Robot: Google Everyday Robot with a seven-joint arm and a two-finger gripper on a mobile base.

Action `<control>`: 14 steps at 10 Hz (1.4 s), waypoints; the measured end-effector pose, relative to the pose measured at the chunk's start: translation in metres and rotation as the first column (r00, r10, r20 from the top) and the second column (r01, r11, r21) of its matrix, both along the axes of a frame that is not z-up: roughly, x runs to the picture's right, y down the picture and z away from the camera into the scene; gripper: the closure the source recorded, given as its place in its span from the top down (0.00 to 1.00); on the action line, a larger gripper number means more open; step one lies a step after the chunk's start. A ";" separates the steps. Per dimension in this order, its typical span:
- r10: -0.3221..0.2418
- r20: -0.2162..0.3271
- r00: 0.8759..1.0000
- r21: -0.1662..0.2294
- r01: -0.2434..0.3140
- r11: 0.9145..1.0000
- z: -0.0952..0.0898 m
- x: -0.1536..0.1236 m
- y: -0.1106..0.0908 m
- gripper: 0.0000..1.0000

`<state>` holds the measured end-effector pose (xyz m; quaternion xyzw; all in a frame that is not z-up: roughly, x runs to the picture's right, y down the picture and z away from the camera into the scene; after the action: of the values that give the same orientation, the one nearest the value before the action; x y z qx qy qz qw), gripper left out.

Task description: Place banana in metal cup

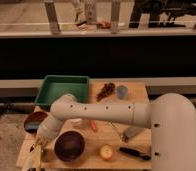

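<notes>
One gripper, low at the front-left corner of the table, clamped shut on the banana. The banana is slim, pale yellow and smooth, and hangs tilted just below the fingertips, beside the round purple bowl. Metal cup, small, round and grey, sits well apart at the far edge. Green tray is rectangular; tabletop is wood.
</notes>
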<state>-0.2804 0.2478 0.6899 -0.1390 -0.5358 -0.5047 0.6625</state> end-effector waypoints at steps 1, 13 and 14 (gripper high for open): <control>0.005 0.002 1.000 0.000 -0.005 1.000 0.003 -0.006 -0.003 0.00; -0.024 0.011 1.000 -0.021 0.024 0.999 0.028 -0.010 -0.019 0.00; -0.024 0.006 1.000 -0.022 0.024 0.999 0.028 -0.010 -0.018 0.00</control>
<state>-0.2901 0.2297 0.7176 -0.1512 -0.5413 -0.5073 0.6532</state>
